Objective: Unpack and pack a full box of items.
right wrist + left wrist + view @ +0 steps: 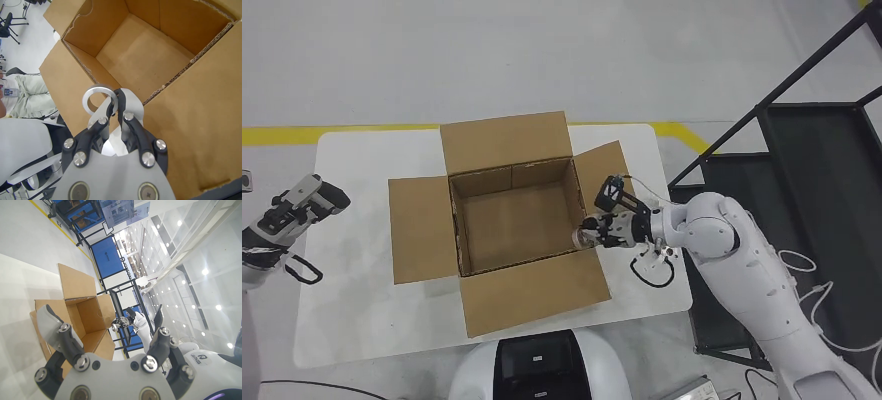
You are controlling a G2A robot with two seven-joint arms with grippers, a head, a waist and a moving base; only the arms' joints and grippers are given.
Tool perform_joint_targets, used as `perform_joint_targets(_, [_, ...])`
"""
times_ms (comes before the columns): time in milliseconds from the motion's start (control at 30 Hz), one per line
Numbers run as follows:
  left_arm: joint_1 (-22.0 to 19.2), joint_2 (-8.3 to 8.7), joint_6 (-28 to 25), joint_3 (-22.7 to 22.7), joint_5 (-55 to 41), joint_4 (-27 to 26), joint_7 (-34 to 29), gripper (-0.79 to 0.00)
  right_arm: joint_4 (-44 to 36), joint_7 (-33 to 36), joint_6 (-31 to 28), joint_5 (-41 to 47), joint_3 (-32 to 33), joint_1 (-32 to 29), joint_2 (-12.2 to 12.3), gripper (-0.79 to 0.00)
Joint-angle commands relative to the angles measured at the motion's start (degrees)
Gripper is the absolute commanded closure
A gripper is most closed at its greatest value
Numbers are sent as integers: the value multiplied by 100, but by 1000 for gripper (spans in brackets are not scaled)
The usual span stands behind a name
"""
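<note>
1. We open on pale grey floor [542, 50] all around, with a yellow line [342, 131] running along behind the table.
2. A black metal rack [812, 160] stands just off the table's right side.
3. The white table [352, 260] carries the box at its middle.
4. There we have the cardboard box [512, 178], upright, all four flaps folded out and its bare bottom showing.
5. The left gripper [103, 315] hangs at the table's left edge, well apart from the box, fingers spread wide.
6. The right gripper [594, 232] sits over the box's right rim, pinched tight on the ring.
7. The metal ring [85, 101] hangs in those fingers, just above that rim.
</note>
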Motion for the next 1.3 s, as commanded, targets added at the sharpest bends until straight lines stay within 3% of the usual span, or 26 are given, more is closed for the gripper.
perform_joint_targets(0, [0,0,0,0,0,0,0,-785,153,-12,25,21,-155,169,-23,-785])
perform_joint_targets(200, [0,0,0,0,0,0,0,-785,359,-55,-5,80,-354,347,-42,-785])
perform_joint_targets(333, [0,0,0,0,0,0,0,-785,111,90,-507,108,-241,80,39,-785])
perform_joint_targets(433, [0,0,0,0,0,0,0,-785,-192,254,-1063,83,29,-351,157,-785])
perform_joint_targets(633, [0,0,0,0,0,0,0,-785,-1113,-575,-1894,-464,885,-1917,630,-785])
perform_joint_targets(800, [0,0,0,0,0,0,0,-785,-1270,-1211,-2528,-920,1785,-2969,935,-785])
perform_joint_targets(967, [0,0,0,0,0,0,0,-785,-984,-1477,-2259,-1134,2209,-3342,977,-785])
perform_joint_targets(1267, [0,0,0,0,0,0,0,-785,15,-2079,-1218,-1449,2068,-3049,921,-785])
